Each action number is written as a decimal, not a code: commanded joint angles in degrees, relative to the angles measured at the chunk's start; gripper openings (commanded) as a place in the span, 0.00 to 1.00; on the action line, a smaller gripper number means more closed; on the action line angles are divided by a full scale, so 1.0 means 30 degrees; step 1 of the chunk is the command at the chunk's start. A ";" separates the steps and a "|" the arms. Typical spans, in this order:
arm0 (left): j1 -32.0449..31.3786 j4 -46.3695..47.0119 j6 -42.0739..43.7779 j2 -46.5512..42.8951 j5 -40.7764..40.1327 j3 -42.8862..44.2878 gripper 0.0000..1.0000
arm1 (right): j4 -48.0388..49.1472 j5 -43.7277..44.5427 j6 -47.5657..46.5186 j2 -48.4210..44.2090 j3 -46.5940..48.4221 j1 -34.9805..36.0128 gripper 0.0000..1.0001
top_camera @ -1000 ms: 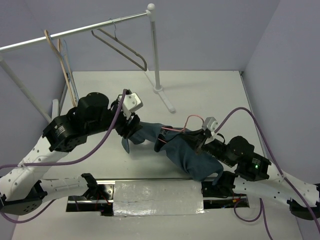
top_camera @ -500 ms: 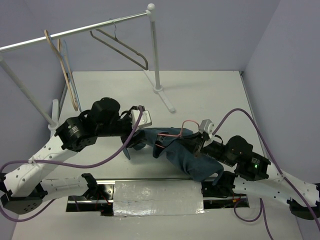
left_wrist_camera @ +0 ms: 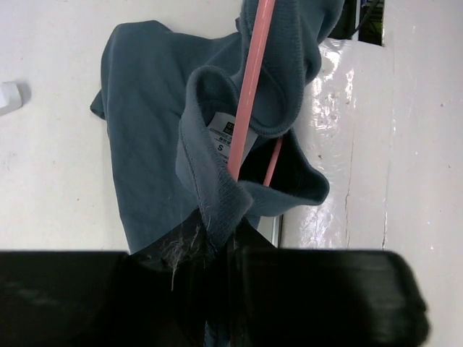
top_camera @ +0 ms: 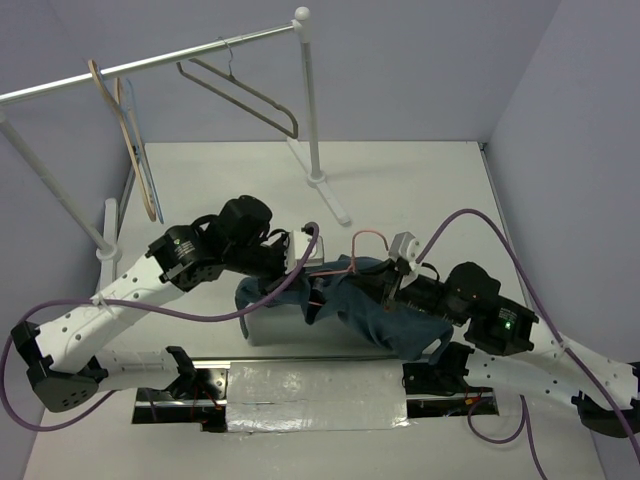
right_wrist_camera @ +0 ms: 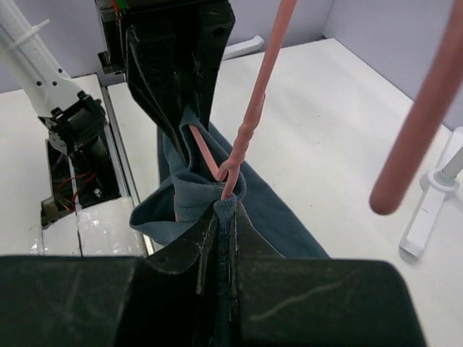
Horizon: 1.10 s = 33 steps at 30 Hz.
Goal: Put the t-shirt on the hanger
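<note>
At centre, left hand (left_wrist_camera: 221, 240) and right hand (right_wrist_camera: 221, 217) reaching inward, both gripping t-shirt (left_wrist_camera: 145, 144)

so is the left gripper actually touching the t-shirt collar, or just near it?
Touching. In the left wrist view the t-shirt collar runs straight down into the left gripper and is pinched between its closed jaws, with no gap visible.

The t-shirt (top_camera: 380, 315) hangs between my left gripper (left_wrist_camera: 224, 246) and my right gripper (right_wrist_camera: 221, 217). The hanger (left_wrist_camera: 249, 94) runs inside its collar, just ahead of the left one.
</note>
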 commanded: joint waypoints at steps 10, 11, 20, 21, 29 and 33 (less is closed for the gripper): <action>0.0002 0.3119 -0.1072 -0.0141 0.3012 0.0002 0.00 | 0.2012 -0.0748 0.0143 0.1276 0.1496 0.0195 0.00; 0.0031 0.3179 -0.1189 -0.0257 0.2663 -0.0057 0.00 | 0.1953 -0.0397 0.0172 0.1277 0.1525 0.0166 0.00; 0.0441 0.3824 -0.2945 -0.2014 -0.2202 -0.0761 0.00 | -0.0066 0.8179 0.2221 -0.0479 0.0619 0.0195 0.35; 0.0413 0.3766 -0.2977 -0.2103 -0.2291 -0.0673 0.00 | -0.0214 0.8741 0.2397 -0.0887 0.0588 0.0195 0.36; 0.0441 0.4088 -0.3680 -0.2515 -0.2291 -0.0585 0.00 | -0.1035 0.9514 0.2722 -0.2210 0.1055 0.0195 0.43; 0.0441 0.3649 -0.3944 -0.2076 -0.2408 -0.0175 0.00 | -0.1913 0.9041 0.2663 -0.1361 0.2810 0.0195 0.48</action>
